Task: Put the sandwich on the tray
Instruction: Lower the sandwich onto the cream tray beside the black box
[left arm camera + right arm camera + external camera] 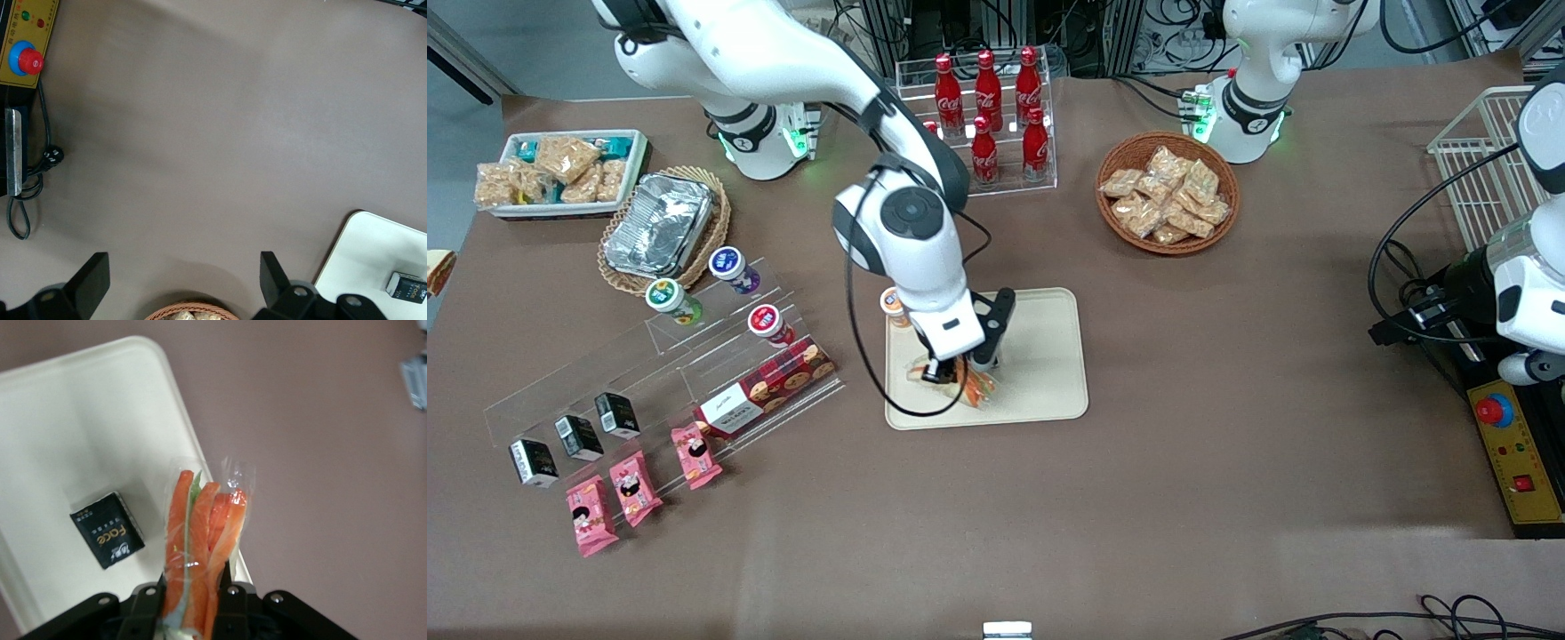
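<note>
My right gripper [957, 371] is shut on the sandwich [976, 388], a clear-wrapped wedge with orange and green filling. It holds the sandwich high over the cream-beige tray [1049, 356], at the part of the tray nearest the front camera. In the right wrist view the fingers [148, 603] clamp the sandwich [200, 527] from both sides, and its tip lies over the tray's rim [175, 393]. The sandwich does not touch the tray. A small black packet [107, 530] lies on the tray beside the sandwich. It also shows in the left wrist view [405, 287] on the tray [363, 257].
A small orange-lidded cup [894, 305] stands at the tray's corner by the arm. A rack of red cola bottles [989, 107] and a basket of cracker packs [1167, 191] stand farther from the camera. An acrylic shelf [694, 373] with snacks and pink packets [636, 484] lies toward the working arm's end.
</note>
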`<action>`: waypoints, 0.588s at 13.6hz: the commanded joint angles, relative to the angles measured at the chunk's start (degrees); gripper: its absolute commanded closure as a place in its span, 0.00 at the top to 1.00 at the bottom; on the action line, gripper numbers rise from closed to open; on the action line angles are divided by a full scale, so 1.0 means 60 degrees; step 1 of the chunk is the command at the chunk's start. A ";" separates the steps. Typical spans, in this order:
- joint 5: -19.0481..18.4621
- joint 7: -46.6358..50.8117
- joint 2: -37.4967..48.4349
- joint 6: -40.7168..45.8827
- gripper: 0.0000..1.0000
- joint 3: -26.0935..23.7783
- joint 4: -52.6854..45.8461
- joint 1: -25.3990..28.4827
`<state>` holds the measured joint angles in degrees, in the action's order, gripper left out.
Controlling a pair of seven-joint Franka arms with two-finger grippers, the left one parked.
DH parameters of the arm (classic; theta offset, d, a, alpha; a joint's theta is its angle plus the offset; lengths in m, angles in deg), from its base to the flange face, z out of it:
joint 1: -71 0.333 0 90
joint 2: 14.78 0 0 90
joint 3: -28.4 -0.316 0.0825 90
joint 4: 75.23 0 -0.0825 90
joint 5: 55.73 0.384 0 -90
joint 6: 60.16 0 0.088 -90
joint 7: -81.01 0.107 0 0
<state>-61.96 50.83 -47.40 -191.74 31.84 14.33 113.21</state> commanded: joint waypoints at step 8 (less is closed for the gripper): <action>-0.0104 -0.0523 -0.0964 -0.1010 0.99 -0.0015 -0.0206 0.0319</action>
<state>-61.97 48.17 -52.38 -196.77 31.73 14.27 115.02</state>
